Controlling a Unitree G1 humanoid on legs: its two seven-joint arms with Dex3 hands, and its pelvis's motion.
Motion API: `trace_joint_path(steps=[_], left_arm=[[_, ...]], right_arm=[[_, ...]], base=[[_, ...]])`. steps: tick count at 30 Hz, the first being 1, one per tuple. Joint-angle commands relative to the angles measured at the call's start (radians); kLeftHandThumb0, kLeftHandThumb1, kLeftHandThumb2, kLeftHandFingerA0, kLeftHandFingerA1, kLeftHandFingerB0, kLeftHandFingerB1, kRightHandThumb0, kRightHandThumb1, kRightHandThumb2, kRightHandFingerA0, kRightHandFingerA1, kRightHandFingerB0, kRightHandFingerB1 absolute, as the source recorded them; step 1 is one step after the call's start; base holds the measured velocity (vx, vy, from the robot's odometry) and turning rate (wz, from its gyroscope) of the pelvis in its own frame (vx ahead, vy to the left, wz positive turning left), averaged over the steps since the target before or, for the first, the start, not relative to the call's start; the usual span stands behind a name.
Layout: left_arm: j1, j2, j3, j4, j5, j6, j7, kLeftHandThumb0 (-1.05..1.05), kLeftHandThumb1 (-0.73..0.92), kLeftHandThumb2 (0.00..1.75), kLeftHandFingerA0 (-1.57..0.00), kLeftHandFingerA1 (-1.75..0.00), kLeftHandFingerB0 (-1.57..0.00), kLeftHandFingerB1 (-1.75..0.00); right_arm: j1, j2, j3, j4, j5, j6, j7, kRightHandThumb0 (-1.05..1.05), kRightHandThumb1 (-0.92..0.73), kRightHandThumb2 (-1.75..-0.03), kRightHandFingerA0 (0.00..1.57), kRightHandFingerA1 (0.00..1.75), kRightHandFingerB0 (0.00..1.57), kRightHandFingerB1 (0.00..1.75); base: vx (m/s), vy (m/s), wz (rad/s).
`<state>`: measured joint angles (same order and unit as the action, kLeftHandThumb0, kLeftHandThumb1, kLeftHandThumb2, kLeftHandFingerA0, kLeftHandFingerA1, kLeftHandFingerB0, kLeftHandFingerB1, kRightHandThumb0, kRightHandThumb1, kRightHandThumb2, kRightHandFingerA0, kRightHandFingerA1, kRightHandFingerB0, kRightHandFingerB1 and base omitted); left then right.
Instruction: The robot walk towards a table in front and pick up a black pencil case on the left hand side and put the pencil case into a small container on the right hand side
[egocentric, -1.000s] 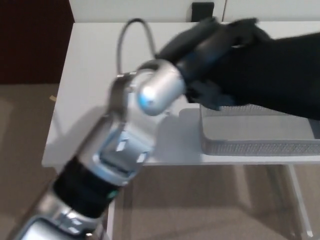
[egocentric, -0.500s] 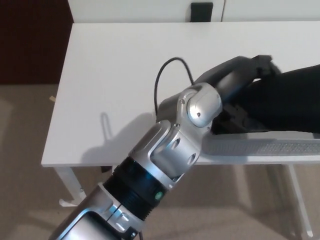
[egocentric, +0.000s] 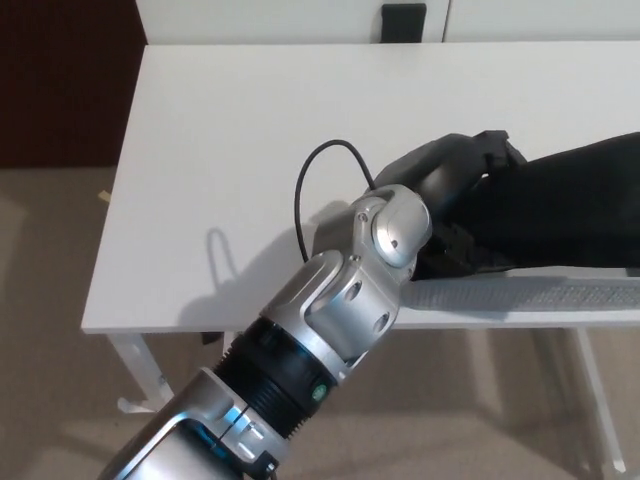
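As the left arm (egocentric: 330, 310) stretches across the white bench (egocentric: 230, 130), its robot hand (egocentric: 455, 170) at centre right apparently grips the black pencil case (egocentric: 570, 205) over the mesh container (egocentric: 540, 295).

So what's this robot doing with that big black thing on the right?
The robot is reaching across the white table from its left side, and its left hand grips one end of a black pencil case. The case is down at the grey mesh tray near the table's front edge on the right. It seems to be resting in the tray, though the inside is hidden. The hand has not let go yet. The right hand is out of sight.
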<state>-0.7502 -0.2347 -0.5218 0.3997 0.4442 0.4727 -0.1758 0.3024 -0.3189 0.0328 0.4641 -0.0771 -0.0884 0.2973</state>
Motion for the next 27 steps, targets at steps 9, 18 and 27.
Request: trace_joint_path(steps=[9,18,27], left_arm=[[-0.094,-0.086,0.005,0.014,-0.035,-0.022,0.011,-0.24,0.79,0.68,-0.71,-0.92,-0.59,-0.48],[-0.226,-0.142,0.008,0.102,-0.053,0.001,0.041,-0.2,0.71,0.8,-0.81,-1.39,-0.79,-0.92],[-0.26,-0.157,0.008,0.131,-0.066,0.012,0.049,-0.19,0.73,0.8,-0.77,-1.47,-0.78,-0.98]], right_arm=[[0.004,-0.022,-0.007,-0.021,-0.007,0.021,0.001,-0.25,-0.59,-0.57,0.57,0.56,0.45,0.46],[0.005,-0.036,-0.012,-0.03,-0.008,0.009,0.006,-0.23,-0.59,-0.57,0.58,0.56,0.47,0.46],[0.002,-0.031,-0.011,-0.041,-0.004,0.024,0.008,-0.22,-0.58,-0.57,0.59,0.57,0.47,0.47]], base=[[0.0,0.0,0.0],[0.0,0.0,0.0],[0.0,0.0,0.0]])
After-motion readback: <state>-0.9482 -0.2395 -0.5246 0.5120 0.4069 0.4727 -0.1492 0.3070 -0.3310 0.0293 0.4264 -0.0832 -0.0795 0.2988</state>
